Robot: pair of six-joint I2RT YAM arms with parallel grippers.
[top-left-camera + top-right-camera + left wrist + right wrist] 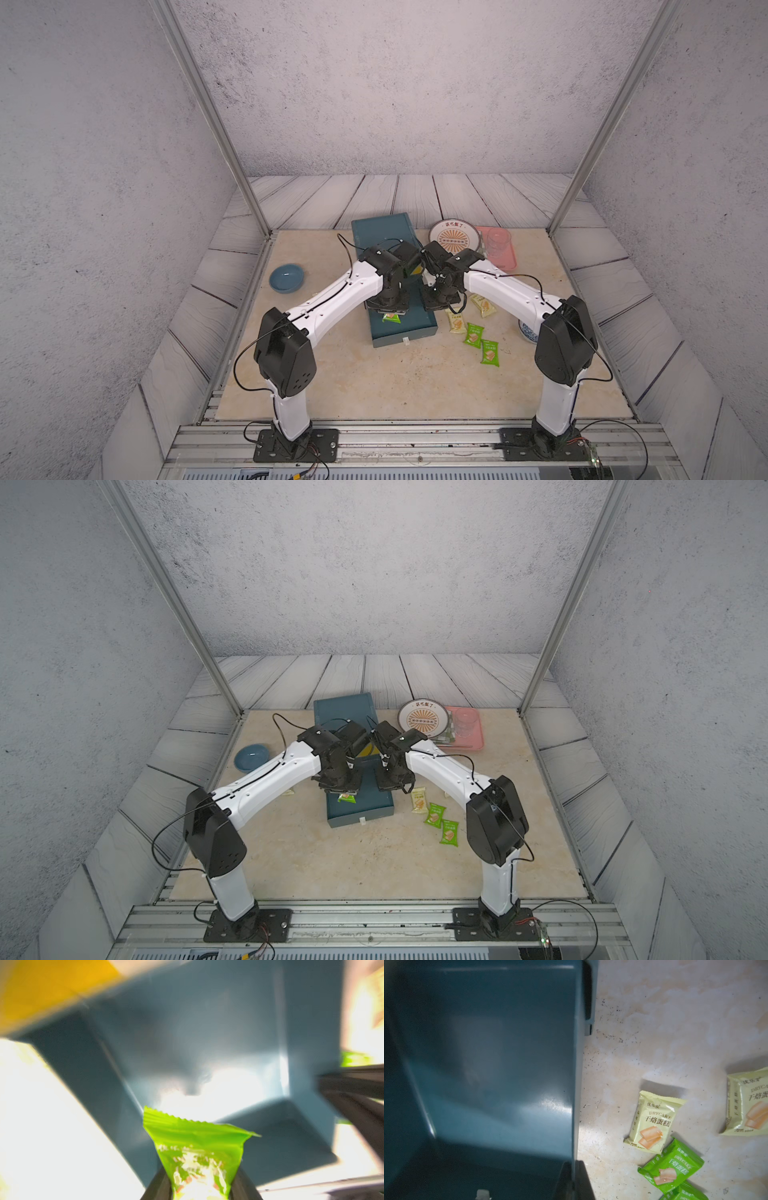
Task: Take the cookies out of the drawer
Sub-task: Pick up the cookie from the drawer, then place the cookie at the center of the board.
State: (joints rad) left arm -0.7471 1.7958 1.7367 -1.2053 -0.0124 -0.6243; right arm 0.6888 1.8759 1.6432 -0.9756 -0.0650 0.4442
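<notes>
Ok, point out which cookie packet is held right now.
The green packet pinched in the left gripper above the drawer; the others lie loose on the table.

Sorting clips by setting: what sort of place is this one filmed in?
Likely a staged robot test booth, not a real kitchen: the arm bases are bolted to an aluminium rail, bare metal posts edge grey panels, and a plate and bowl sit like props.

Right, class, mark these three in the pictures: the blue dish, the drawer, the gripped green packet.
blue dish [286, 277], a top view, its centre.
drawer [411, 333], a top view, front wall.
green packet [197, 1142], left wrist view, upper wrapper.
</notes>
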